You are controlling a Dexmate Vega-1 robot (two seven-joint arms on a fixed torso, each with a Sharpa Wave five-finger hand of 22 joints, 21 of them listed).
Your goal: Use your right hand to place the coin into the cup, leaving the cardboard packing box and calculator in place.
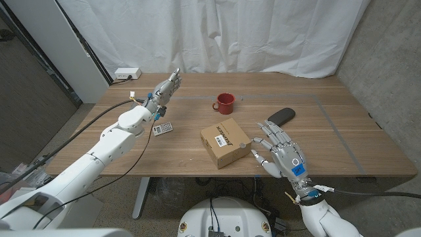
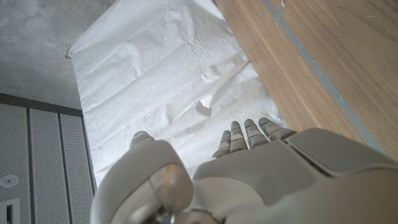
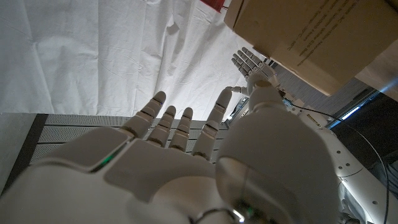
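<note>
A red cup stands upright at the table's far middle. The cardboard packing box lies in front of it, and one of its sides also fills a corner of the right wrist view. A small grey round spot, perhaps the coin, sits at the box's right corner. My right hand is just right of the box, fingers spread and holding nothing, fingertips close to that corner. The calculator lies left of the box. My left hand hovers beyond the calculator, fingers stretched out and empty.
A black oblong object lies right of the cup, beyond my right hand. A white power strip sits at the table's far left corner. A white curtain hangs behind the table. Bare wood stretches to the right.
</note>
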